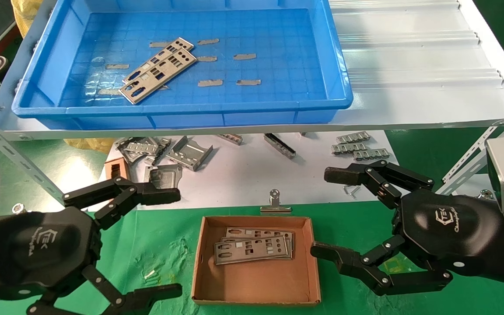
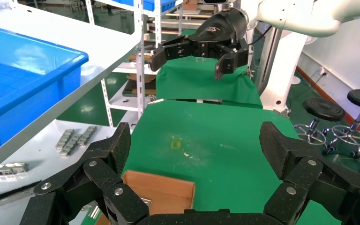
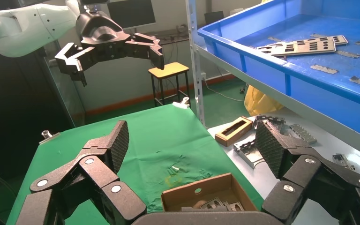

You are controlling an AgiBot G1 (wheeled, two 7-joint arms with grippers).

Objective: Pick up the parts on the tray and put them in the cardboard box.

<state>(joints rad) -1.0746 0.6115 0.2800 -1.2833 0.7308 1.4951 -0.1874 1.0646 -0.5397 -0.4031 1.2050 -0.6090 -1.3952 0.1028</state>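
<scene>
Beside cardboard box (image 1: 256,262): both grippers wide, seemingly empty.

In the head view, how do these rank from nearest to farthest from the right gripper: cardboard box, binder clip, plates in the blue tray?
From the right gripper, open and empty:
1. Cardboard box, just beside its lower finger, toward the robot's left.
2. Binder clip, behind the box's far wall, a little farther left.
3. Plates in the blue tray, up on the shelf, far left and back.

Raised white metal shelf (image 1: 409,65) carrying bright-blue plastic tray (image 1: 339,61) at ten o'clock. Below, green cloth-covered table (image 1: 155,245) bearing brown cardboard box (image 1: 256,291) at six, white sheet (image 1: 243,179) strewn with grey metal brackets (image 1: 190,153) centrally.
</scene>
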